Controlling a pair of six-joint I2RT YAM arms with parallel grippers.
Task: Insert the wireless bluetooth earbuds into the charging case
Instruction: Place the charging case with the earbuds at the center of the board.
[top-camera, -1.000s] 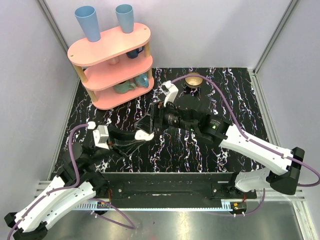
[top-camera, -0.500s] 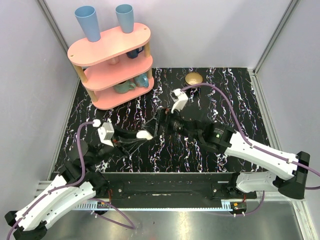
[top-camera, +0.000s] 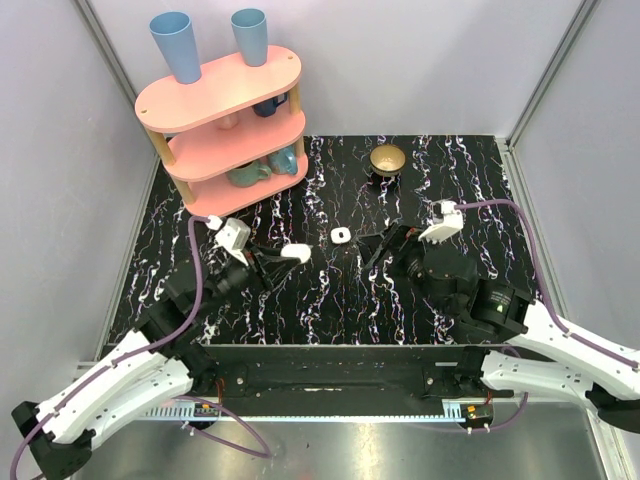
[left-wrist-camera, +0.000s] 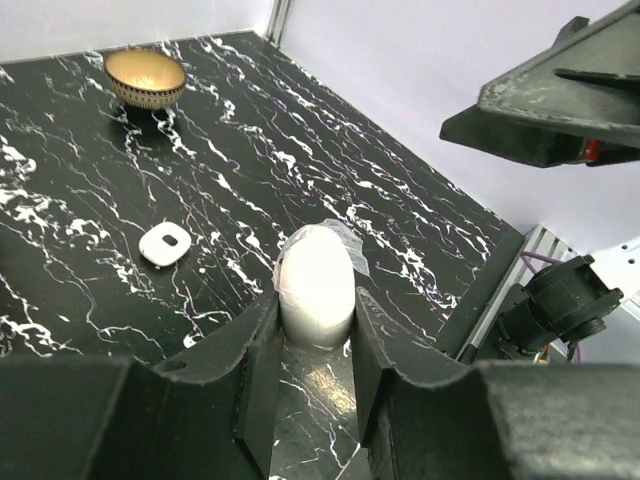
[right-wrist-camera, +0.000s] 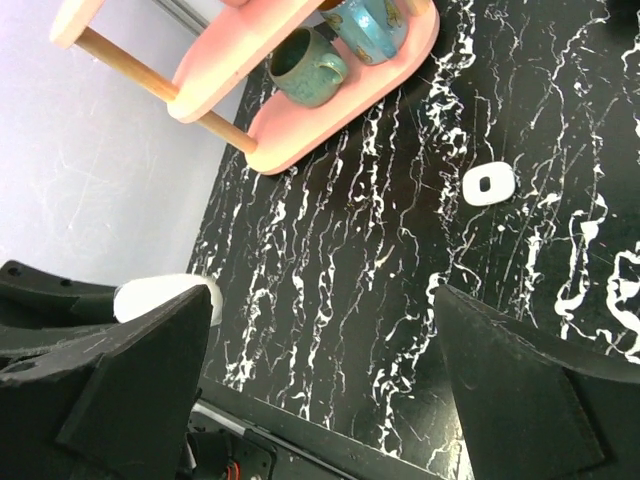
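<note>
The left hand (left-wrist-camera: 315, 306) was clamped on the case (left-wrist-camera: 316, 278), a smooth white egg shape pinched between its two fingers, left of the table's (top-camera: 330, 305) middle. The case looked shut, with no seam gap or open lid showing in the wrist view. Whether it touched the table or hung just above it could not be told.

One flat white piece (top-camera: 341, 235) lay on the table near the case and apart from it (or so it appeared; it was too small to make out beyond a dark spot in its middle). It sat between the two hands. An earbud was not visible anywhere; it might have been inside the case or hidden.

The right hand (right-wrist-camera: 320, 305) was spread wide and held nothing, just to the right of the white piece.

As a judgement, the task was unfinished: no earbud was in view, and the case seemed to need opening before one could be picked up and seated.

A gold bowl (top-camera: 387, 158) stood at the table's far side.
</note>
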